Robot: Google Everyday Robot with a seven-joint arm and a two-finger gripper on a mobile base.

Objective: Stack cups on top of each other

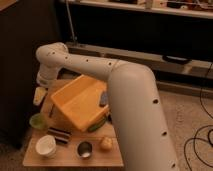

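wood table (70, 159), left edge: gripper (39, 95) nr green cup (36, 120).

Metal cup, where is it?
Camera view: the metal cup stands at the table front, between the white cup and the yellowish lump. The tool hangs far back left.

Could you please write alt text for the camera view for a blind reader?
A white cup, a dark metal cup and a pale green cup stand apart, unstacked, on a wooden table with a striped block, a yellowish lump and an orange tray. The white arm holds its gripper at the table's far left.
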